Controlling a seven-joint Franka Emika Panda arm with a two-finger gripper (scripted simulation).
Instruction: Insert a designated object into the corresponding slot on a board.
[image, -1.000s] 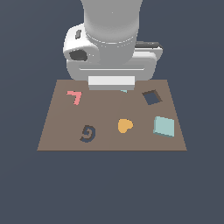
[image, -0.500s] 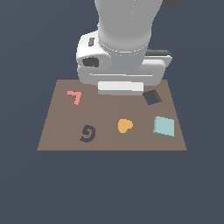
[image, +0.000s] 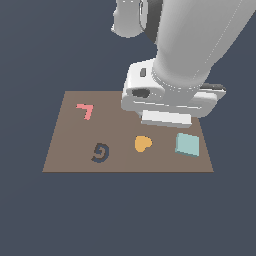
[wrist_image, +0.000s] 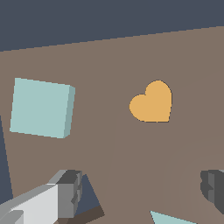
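The light teal square block (image: 187, 144) lies flat on the brown board (image: 75, 150) near the edge at the exterior view's right; it also shows in the wrist view (wrist_image: 41, 108). My gripper (wrist_image: 142, 186) is open and empty, its fingers (wrist_image: 65, 192) apart above the board. The block lies apart from the fingers. A corner of the dark square slot (wrist_image: 89, 197) shows beside one finger. In the exterior view my hand (image: 170, 100) hides the slot.
An orange heart (image: 142, 143) lies beside the block, also in the wrist view (wrist_image: 152, 103). A dark spiral mark (image: 100, 152) and a pink angle shape (image: 85, 111) sit toward the exterior view's left. A tip of the small teal triangle (wrist_image: 170, 217) shows at the wrist picture's edge.
My hand has moved toward the exterior view's right and nearer the camera. It now covers the dark slot, which showed before. The block and the other shapes have not moved.
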